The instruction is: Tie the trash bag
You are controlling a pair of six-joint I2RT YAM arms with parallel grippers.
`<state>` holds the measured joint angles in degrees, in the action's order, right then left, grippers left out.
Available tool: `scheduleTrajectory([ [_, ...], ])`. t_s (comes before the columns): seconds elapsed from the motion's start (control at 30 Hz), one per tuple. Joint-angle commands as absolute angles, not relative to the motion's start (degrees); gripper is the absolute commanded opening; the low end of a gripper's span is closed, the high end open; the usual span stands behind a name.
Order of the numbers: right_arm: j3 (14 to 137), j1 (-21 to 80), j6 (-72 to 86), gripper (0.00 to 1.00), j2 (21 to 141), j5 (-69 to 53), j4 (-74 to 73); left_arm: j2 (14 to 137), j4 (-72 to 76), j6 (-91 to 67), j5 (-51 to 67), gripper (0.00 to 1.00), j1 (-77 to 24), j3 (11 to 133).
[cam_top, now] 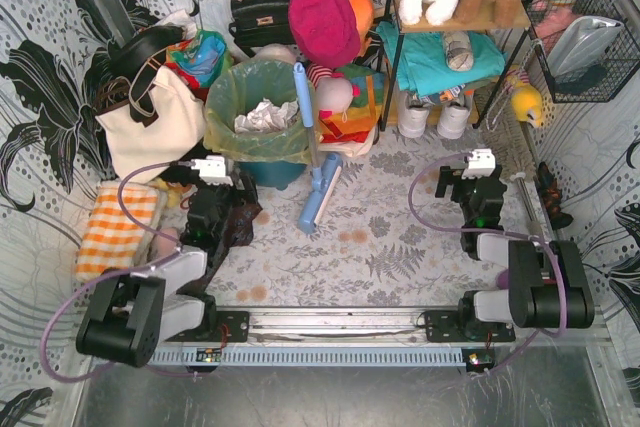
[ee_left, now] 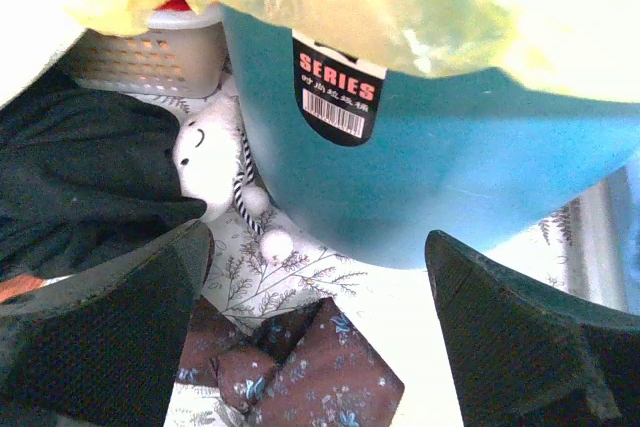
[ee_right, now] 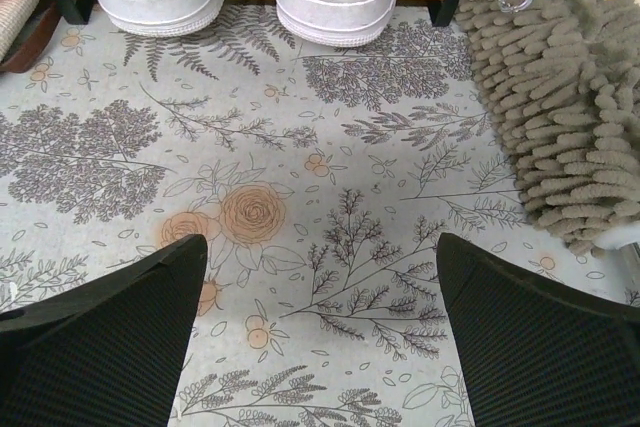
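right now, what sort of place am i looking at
Probably a staged household storage corner: white sneakers, a trash bag lining a teal bucket, and a cream tote among piled bags and toys.

One trash bag (cam_top: 232, 97), one teal bucket (cam_top: 275, 173), one cream tote (cam_top: 150, 132) and one black handbag (cam_top: 260, 15) are sitting upper left; two white sneakers (cam_top: 416, 115) are standing upper right.

I see the trash bag (cam_top: 228, 97) as yellow-green, over a teal bucket (ee_left: 460, 177) bearing a black label (ee_left: 335, 87) with red lettering. The worktop (ee_right: 330, 147) shows grey ferns and orange roses; the cloth (cam_top: 118, 227) is orange-and-white checked.
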<state>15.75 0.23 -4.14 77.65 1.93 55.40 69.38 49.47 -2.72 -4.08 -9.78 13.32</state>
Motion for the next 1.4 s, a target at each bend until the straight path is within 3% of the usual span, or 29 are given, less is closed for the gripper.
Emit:
scheduleTrajectory([
  [0.0,17.2,0.0,-4.6,0.97,73.0,0.2,50.3,60.4,41.2,-3.7,-11.6,0.98,-12.8,11.7],
  [0.23,20.4,0.0,-0.9,0.97,64.8,-3.8,40.5,42.8,25.2,-8.0,-14.6,0.98,-16.0,13.1],
  [0.6,26.8,0.0,10.7,0.97,54.7,-16.1,26.4,31.3,-8.2,-16.0,-1.8,0.99,-16.0,28.0],
  [0.83,29.3,0.0,14.1,0.97,51.9,-28.6,24.9,27.2,-10.6,-15.1,1.1,0.98,-16.0,31.8],
  [1.1,28.6,0.0,21.6,0.99,53.7,-46.3,35.7,31.3,-9.0,-13.0,3.8,0.98,-16.0,36.7],
  [1.37,33.2,1.4,25.3,0.95,55.4,-49.2,36.7,31.3,-8.7,-23.0,3.8,0.98,-16.0,39.8],
])
